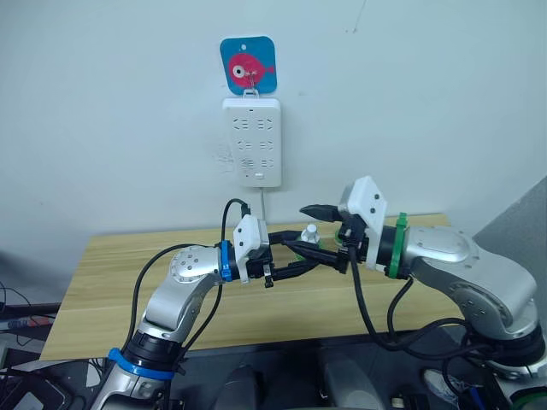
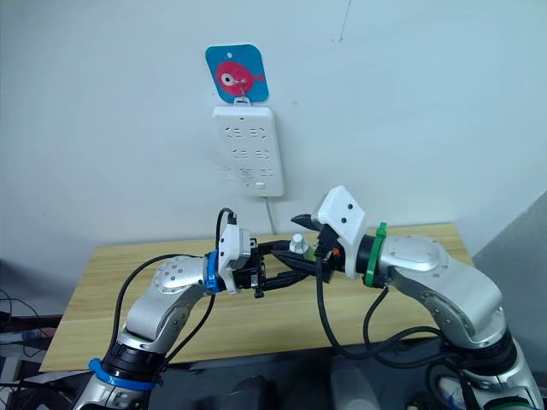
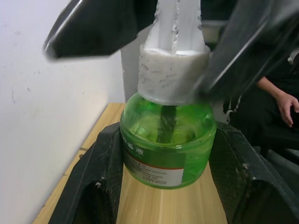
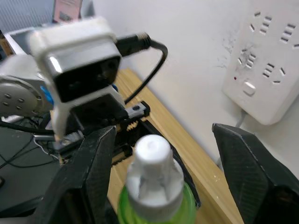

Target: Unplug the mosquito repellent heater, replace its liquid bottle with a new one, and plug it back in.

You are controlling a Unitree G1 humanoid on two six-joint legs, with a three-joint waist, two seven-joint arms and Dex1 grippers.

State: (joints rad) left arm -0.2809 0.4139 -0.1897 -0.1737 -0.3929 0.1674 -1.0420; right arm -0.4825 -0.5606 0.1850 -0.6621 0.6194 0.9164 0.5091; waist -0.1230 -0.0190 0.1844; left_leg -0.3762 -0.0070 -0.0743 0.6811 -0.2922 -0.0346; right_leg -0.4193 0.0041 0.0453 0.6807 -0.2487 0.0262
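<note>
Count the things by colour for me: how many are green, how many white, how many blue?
Green: 2, the liquid bottle and another bottle behind the right gripper.
White: 2, the bottle's cap and the power strip.
Blue: 1, the fish hook plate.
Total: 5.

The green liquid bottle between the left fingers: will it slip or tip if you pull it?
The green liquid bottle looks smooth and rounded, so it may slip between the left gripper fingers. Liquid fills it, likely giving some weight. Its tall white cap could make it top-heavy.
</note>
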